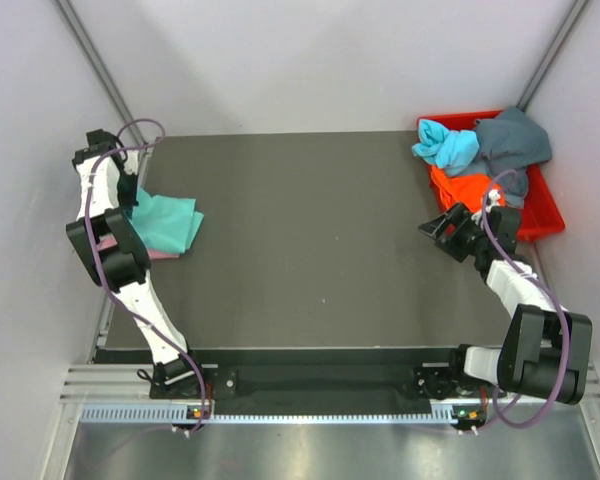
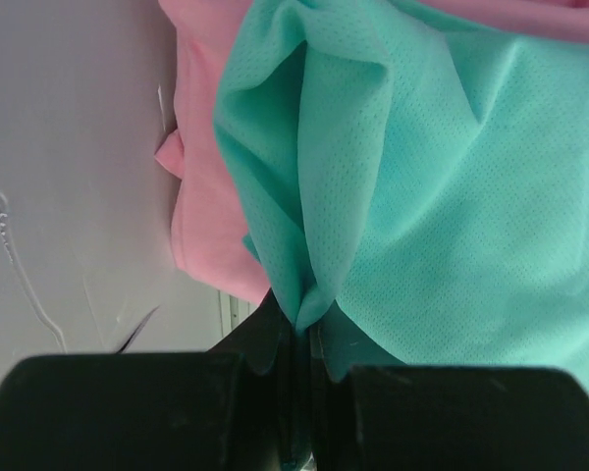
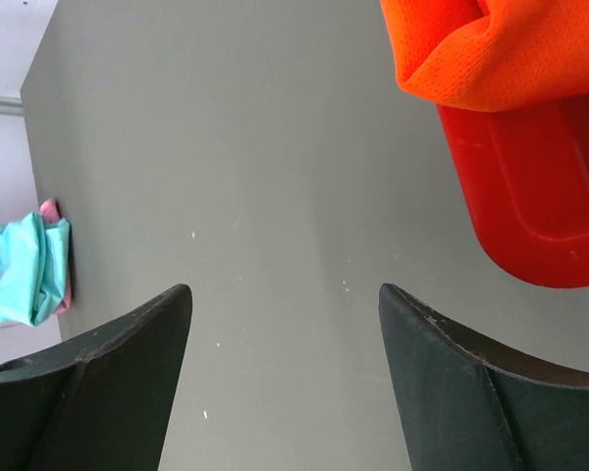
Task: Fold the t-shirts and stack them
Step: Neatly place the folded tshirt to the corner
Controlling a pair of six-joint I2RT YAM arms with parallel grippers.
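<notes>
A folded teal t-shirt [image 1: 167,222] lies at the table's left edge on top of a pink t-shirt [image 1: 162,254]. My left gripper [image 1: 130,196] is shut on a pinched fold of the teal t-shirt [image 2: 452,196], with the cloth bunched between the jaws at the left gripper [image 2: 309,329]. The pink t-shirt [image 2: 206,196] shows beneath and to the left. My right gripper [image 1: 437,228] hovers open over bare table beside the bin, and the right gripper [image 3: 285,294] has nothing between its fingers. Orange [image 1: 472,188], light blue [image 1: 448,145] and dark grey-blue [image 1: 510,140] t-shirts are heaped in the bin.
The red plastic bin [image 1: 542,215] stands at the table's far right corner, and the red bin [image 3: 530,196] sits just right of my right gripper with the orange t-shirt [image 3: 491,49] hanging over its rim. White walls close in on both sides.
</notes>
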